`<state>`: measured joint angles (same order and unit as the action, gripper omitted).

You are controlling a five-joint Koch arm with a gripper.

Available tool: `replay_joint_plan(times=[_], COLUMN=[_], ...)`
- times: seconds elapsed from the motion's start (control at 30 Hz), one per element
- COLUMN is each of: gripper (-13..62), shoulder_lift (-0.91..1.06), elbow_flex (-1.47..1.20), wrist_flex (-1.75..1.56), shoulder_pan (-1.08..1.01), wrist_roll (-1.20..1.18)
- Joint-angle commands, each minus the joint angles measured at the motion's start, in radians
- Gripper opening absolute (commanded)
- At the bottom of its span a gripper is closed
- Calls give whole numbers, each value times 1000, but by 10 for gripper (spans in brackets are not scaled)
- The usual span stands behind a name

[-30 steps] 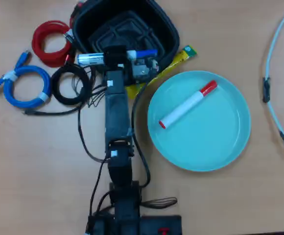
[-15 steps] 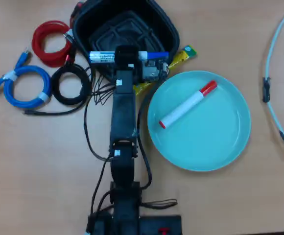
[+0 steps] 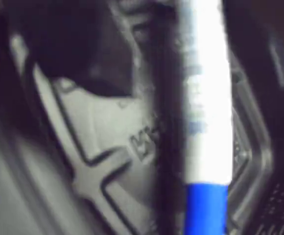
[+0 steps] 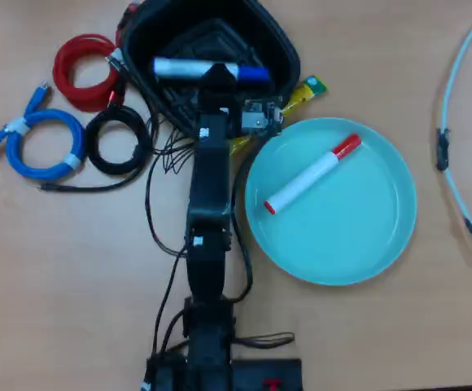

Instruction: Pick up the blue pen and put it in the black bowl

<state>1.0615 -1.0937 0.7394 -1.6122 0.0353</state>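
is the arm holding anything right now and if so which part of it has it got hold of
No. The gripper has opened and let go of the thick white marker with blue cap and blue end, crosswise over the deep black plastic bowl.

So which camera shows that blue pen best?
The overhead view: the whole blue pen lies crosswise over the black bowl, just released by the gripper. The wrist view shows only a blurred stretch of its white barrel and one blue end.

Black arm [image 4: 207, 195], loose black cables [image 4: 159, 220]
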Motion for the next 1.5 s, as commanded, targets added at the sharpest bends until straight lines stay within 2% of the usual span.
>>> replay_joint_plan(times=[0.0, 0.5, 1.13, 1.37, 1.43, 1.47], gripper=[328, 328, 324, 323, 302, 265], shoulder_lift=[15, 31, 239, 278, 278, 279], elbow_flex=[626, 629, 626, 612, 611, 609], wrist_flex=[-84, -11, 583, 873, 925, 940], shoulder_pan=[-14, -8, 29, 72, 92, 104], wrist_roll=[-9, -23, -34, -141, -175, -190])
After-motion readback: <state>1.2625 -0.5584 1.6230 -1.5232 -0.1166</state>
